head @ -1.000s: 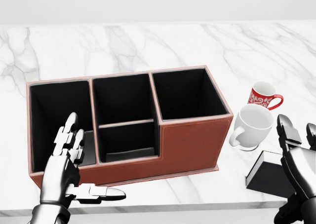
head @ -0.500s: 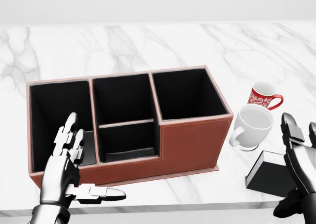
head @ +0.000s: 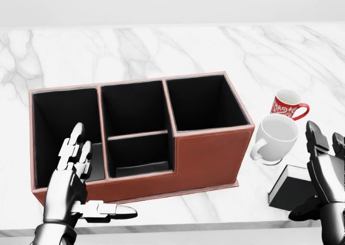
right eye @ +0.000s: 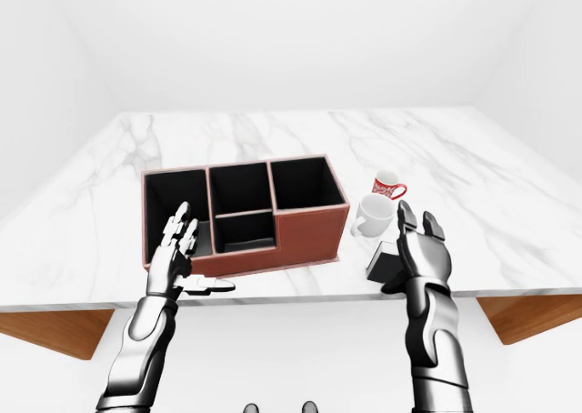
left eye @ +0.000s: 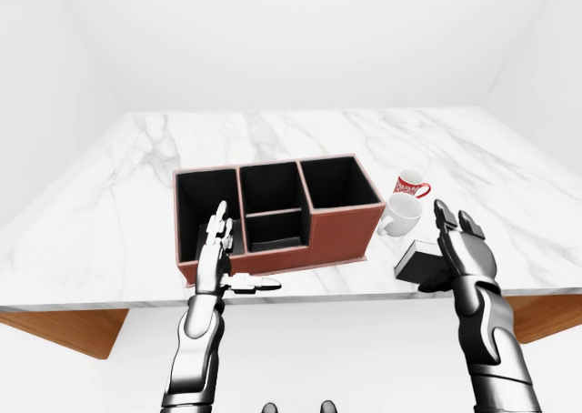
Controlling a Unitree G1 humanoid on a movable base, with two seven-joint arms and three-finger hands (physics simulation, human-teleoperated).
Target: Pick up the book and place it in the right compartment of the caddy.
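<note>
Our small black hardcover book [head: 294, 192] lies flat near the bottom edge of the white marble tabletop [head: 161, 45], toward its right corner, just below the white ceramic mug [head: 276, 138] and right of the red-brown leather caddy [head: 207, 156]. Our right hand [head: 326, 175] hovers at it, fingers spread wide, holding nothing; our left hand [head: 73, 175] is likewise splayed. We judge the book stiff, light and smooth-covered, best pinched across its thin edges.

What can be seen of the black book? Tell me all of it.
The small black book lies flat on the white marble tabletop near its lower edge, at the lower right of the head view. Its cover looks plain matte black, with a pale strip of page edges along its left side. It sits just below the white mug, apart from it. The right hand, fingers open, overlaps its right part; contact is unclear.
</note>
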